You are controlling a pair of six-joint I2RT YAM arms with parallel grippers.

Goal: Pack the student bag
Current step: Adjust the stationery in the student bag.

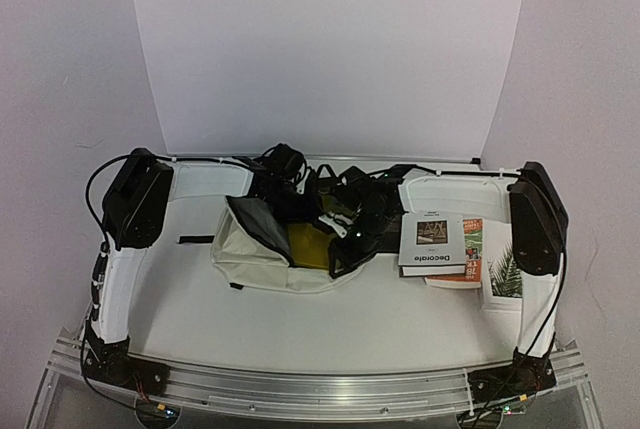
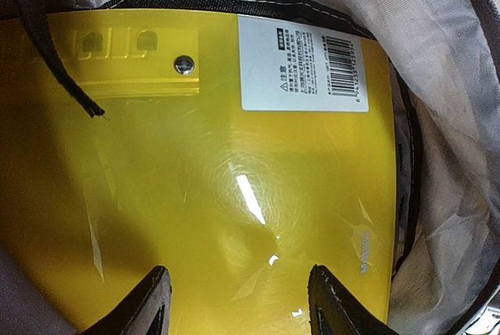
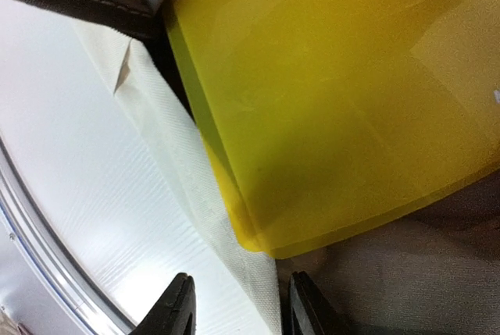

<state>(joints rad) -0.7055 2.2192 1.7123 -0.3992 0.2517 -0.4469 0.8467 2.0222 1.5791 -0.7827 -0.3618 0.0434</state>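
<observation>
The student bag [image 1: 255, 254] lies in the middle of the table, cream with its mouth open. A yellow plastic folder [image 1: 310, 246] lies inside it. In the left wrist view the folder [image 2: 195, 194] carries a white barcode label and rests against the grey lining [image 2: 461, 116]. My left gripper [image 2: 238, 304] hovers open just over the folder, with nothing between its fingers. My right gripper [image 3: 241, 308] stands open astride the bag's cream wall [image 3: 195, 187], one finger outside and one inside, below the folder's corner [image 3: 258, 237]. From above, the right gripper [image 1: 345, 254] sits at the bag's mouth.
To the right of the bag lies a stack of books [image 1: 438, 246], one titled "Decorate", with a palm-leaf sheet [image 1: 505, 274] beside it. A black strap [image 1: 197, 240] pokes out at the bag's left. An aluminium rail [image 1: 320, 384] runs along the near edge.
</observation>
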